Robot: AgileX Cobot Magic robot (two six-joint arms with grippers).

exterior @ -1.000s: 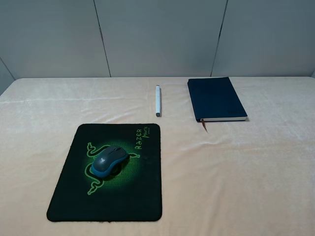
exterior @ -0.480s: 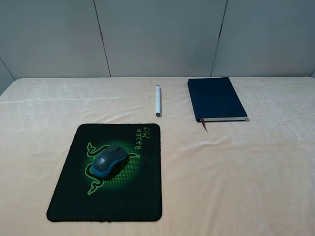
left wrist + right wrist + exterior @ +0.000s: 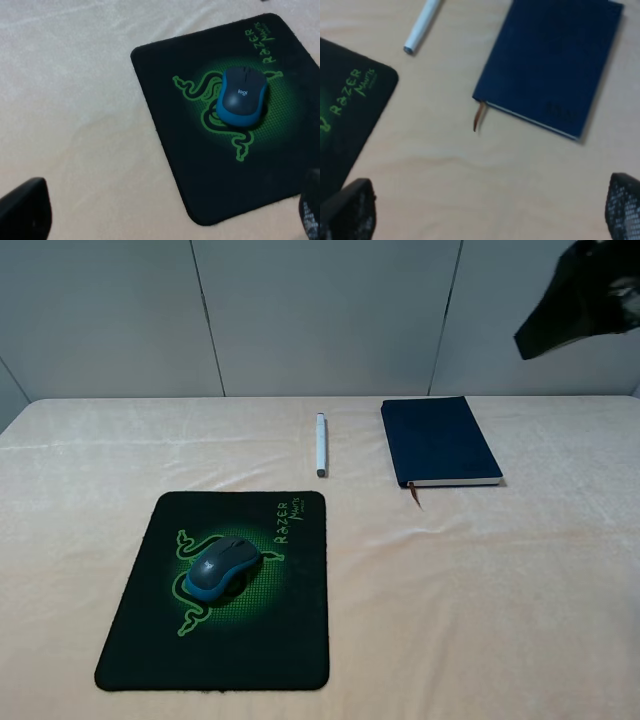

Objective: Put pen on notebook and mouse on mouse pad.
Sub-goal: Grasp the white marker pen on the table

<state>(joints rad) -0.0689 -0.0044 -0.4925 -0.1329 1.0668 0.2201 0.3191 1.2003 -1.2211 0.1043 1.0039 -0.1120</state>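
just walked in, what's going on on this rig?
Nothing is being handled yet. The mouse already sits on the Razer mouse pad. The pen lies on the table beside the notebook, apart from it. The left gripper and right gripper are both open and empty above the table. The right arm shows at the top right of the high view.

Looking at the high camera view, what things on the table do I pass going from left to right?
mouse, lying on the mouse pad → pen → notebook
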